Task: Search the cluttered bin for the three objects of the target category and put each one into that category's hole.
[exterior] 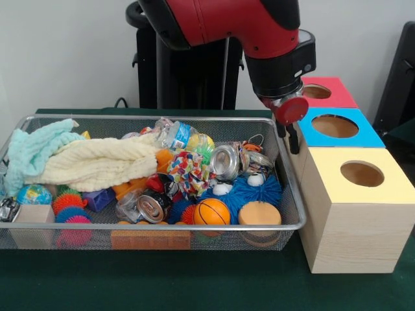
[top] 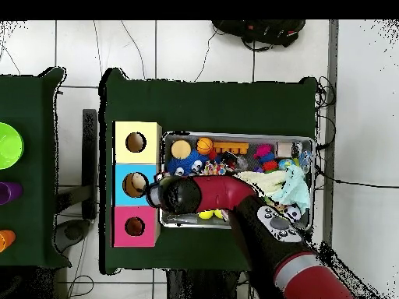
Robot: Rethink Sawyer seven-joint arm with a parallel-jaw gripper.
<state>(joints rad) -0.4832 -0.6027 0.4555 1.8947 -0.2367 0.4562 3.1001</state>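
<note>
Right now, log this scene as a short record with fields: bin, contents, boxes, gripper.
bin: wire mesh basket on the green table, crowded with items
contents near front: basketball, crushed can, blue spiky toy, globe ball
contents at one end: cream cloth lying beside a mint cloth
boxes: three wooden boxes in a row beside the bin, each with a round hole: yellow-top box, blue-top box, red-top box
gripper: gripper hangs between the bin and the blue-top box, nothing visibly held; open or shut not clear
</note>
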